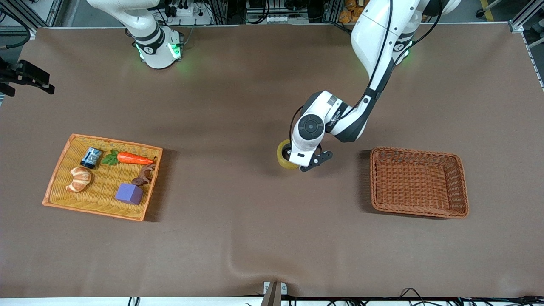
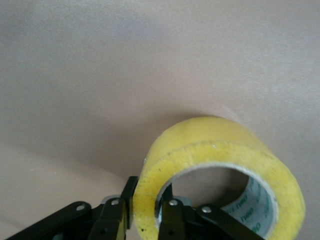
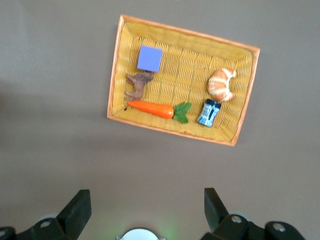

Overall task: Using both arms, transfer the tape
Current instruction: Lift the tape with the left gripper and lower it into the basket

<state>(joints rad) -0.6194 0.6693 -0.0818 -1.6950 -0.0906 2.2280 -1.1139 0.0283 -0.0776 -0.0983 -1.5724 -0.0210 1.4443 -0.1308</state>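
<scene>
Both arms are white with black parts at the joints. The left arm [image 1: 378, 46] has a round grey-black cap [image 1: 310, 126] near its wrist, and a thin black cable runs down its side. Small dark writing sits on the wrist. Each base glows green. The left gripper [image 2: 145, 212] has thin black fingers [image 2: 171, 220] with small silver screws. The right gripper [image 3: 145, 212] has two wide black fingers [image 3: 75, 212].

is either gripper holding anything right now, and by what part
The left gripper is shut on the tape, pinching the roll's wall, one finger inside the core and one outside. The right gripper is open and holds nothing.
</scene>
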